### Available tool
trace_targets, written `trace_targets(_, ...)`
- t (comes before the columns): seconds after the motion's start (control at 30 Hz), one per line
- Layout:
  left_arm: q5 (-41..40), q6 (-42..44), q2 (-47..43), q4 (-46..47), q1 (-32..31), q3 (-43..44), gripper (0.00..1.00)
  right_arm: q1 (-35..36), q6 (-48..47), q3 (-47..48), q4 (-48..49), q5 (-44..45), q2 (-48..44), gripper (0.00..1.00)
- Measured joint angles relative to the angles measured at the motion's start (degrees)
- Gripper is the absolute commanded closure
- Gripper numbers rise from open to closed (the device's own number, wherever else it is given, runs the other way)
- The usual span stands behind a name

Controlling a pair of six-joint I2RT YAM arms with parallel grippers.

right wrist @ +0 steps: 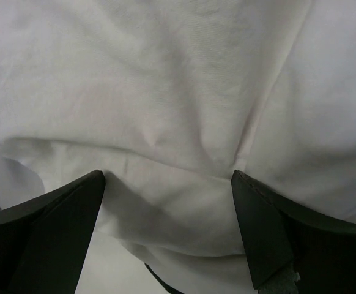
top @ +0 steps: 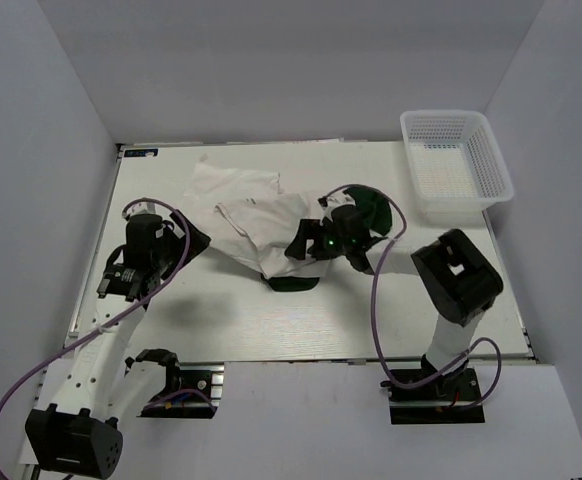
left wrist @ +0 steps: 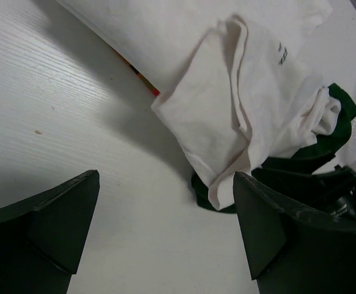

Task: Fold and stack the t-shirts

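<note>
The t-shirts lie in a crumpled heap at mid-table. A plain white one (top: 233,185) lies at the back left. The cream-white one (top: 271,228) has dark green trim (top: 373,210). My right gripper (top: 301,250) is low over the cream-white shirt (right wrist: 178,92), open, with a fold of cloth between its fingertips (right wrist: 167,174). My left gripper (top: 183,258) stands open above bare table (left wrist: 166,176), just left of the heap. The heap's near corner (left wrist: 227,153) lies right ahead of it, green cloth (left wrist: 218,205) beneath. An orange-red edge (left wrist: 142,79) peeks from under the white shirt (left wrist: 166,30).
A white lattice basket (top: 456,165) stands at the back right corner of the table. Grey walls close in the back and both sides. The right arm's elbow (top: 459,275) rises to the right of the heap.
</note>
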Motion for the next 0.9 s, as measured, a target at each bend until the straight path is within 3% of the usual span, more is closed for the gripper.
trace_targets(0.17, 0.33, 0.63, 0.42, 0.81, 0.0, 0.7, 0.0, -0.9, 4.68, -14.95, -0.2, 4.79, -13.29, 0.1)
trace_targets(0.33, 3.74, 3.43, 6.93, 2.36, -0.5, 3.45, 0.0, -3.76, 10.23, -25.64, -3.91, 8.15, -26.29, 0.1)
trace_targets(0.57, 7.56, 8.35, 14.1, 7.45, -4.5, 4.81, 0.0, -5.09, 10.75, -29.9, -24.63, 10.67, -49.0, 0.1)
trace_targets(0.77, 5.79, 17.59, 29.31, 8.96, -13.22, 19.91, 0.0, -5.05, 6.08, -24.33, -30.05, 10.32, -57.77, 0.1)
trace_targets(0.9, -3.5, 24.63, 44.39, 5.22, -21.4, 36.0, 0.0, -5.07, 4.57, -23.15, -29.31, 8.63, -55.43, 0.1)
